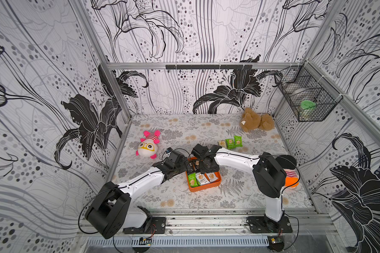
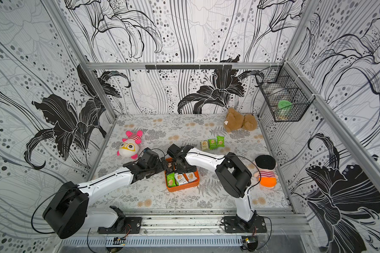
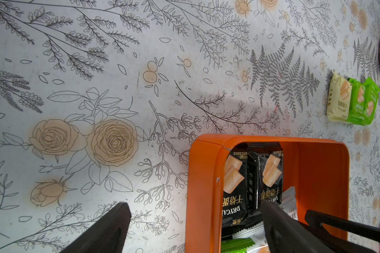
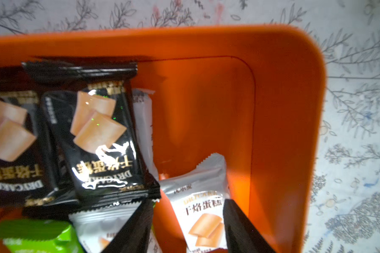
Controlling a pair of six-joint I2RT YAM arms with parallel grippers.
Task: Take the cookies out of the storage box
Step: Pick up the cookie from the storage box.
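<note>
The storage box [image 1: 204, 188] is sitting on the worktop [image 1: 184, 131], holding cookies [image 1: 202, 178]. The left jaws are standing wide open across its wall, one finger inside. The right jaws are standing open around a white packet [image 4: 203, 219] inside it, with a gap showing at one side. Three packets [image 1: 230, 142] are lying outside.

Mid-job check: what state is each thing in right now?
storage box: upright on the table, partly filled.
cookies in box: several, loosely piled.
cookies on table: three, side by side.
left end effector: open, straddling the box wall.
right end effector: open around a white packet, not clamped.
</note>
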